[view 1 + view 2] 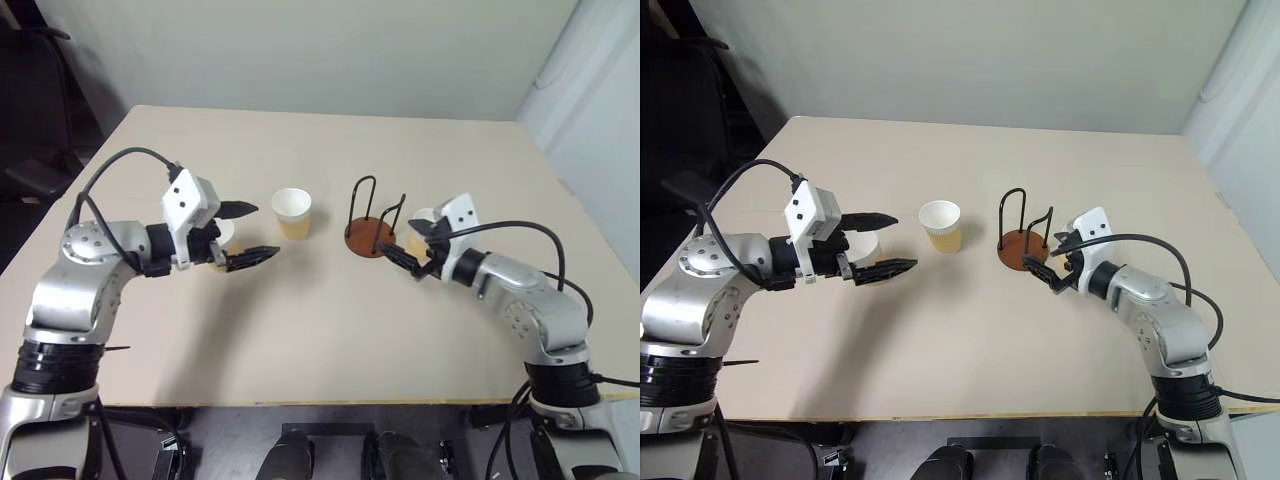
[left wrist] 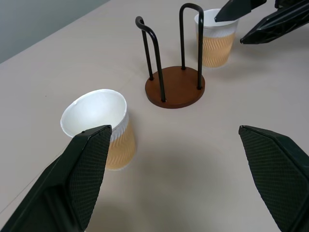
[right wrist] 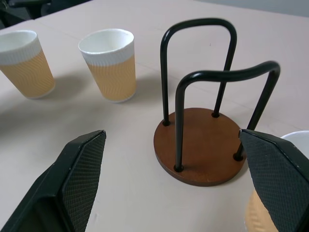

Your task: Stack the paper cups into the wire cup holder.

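The left gripper (image 1: pixel 248 233) is hovering with its fingers spread wide, holding nothing, and partly hiding a paper cup (image 1: pixel 226 232) behind it; the right wrist view is showing that cup (image 3: pixel 23 63) cut off by the picture's left edge. A second cup (image 1: pixel 292 213) is standing upright mid-table. The wire cup holder (image 1: pixel 371 222) is sitting empty beside it. The right gripper (image 1: pixel 418 248) is gaping open by a third cup (image 2: pixel 216 37), touching nothing.

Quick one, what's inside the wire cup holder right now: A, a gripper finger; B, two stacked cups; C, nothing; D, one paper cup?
C: the wire cup holder shows a bare brown base between its loops, and all three paper cups stand on the table outside it.
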